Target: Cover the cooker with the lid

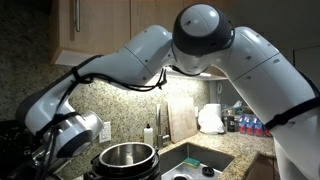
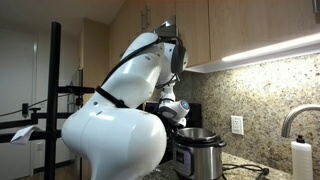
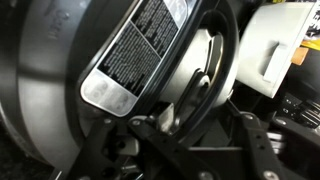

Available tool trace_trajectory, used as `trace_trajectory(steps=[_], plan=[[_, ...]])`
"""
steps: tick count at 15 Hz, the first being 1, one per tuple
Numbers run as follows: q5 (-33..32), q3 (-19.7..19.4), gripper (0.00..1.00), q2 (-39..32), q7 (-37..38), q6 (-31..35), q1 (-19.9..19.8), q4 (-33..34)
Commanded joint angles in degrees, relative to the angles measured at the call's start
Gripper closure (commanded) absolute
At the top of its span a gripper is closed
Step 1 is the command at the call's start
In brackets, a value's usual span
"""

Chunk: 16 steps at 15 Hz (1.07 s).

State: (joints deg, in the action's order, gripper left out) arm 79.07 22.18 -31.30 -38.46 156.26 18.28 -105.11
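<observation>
The cooker (image 1: 125, 156) stands open on the counter, its shiny steel inner pot showing; it also shows in an exterior view (image 2: 200, 150). The black lid (image 3: 140, 60) fills the wrist view, tilted and very close, with a silver warning label and a steel rim. My gripper (image 3: 190, 112) has its jaws around the lid's raised handle and is still closing on it. In one exterior view the gripper (image 1: 52, 152) (image 2: 171, 109) is beside the cooker at about rim height, not over the pot. The lid is hard to make out in the exterior views.
A steel sink (image 1: 200, 160) lies beside the cooker, with a soap bottle (image 1: 148, 134), a cutting board (image 1: 183, 118), a white bag (image 1: 210, 118) and bottles (image 1: 246, 125) behind. A faucet (image 2: 296, 120) and dispenser (image 2: 302, 160) stand past the cooker. Cabinets hang overhead.
</observation>
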Motion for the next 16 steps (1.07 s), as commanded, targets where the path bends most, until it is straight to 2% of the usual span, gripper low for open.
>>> trace_trajectory(steps=[1, 4, 5, 11, 16], plan=[[2.98, 1.37, 0.76, 3.11, -4.34, 1.62, -0.58, -3.29], [2.06, 2.10, 0.97, 3.29, -4.18, 0.28, -0.44, -3.43], [1.84, 2.27, 0.99, 3.14, -4.34, 0.11, -0.41, -3.35], [1.94, 2.88, 0.99, 3.04, -6.39, -0.50, -0.82, -3.23], [-2.77, 2.91, 0.99, 6.08, -5.45, 1.42, 1.87, -5.29]])
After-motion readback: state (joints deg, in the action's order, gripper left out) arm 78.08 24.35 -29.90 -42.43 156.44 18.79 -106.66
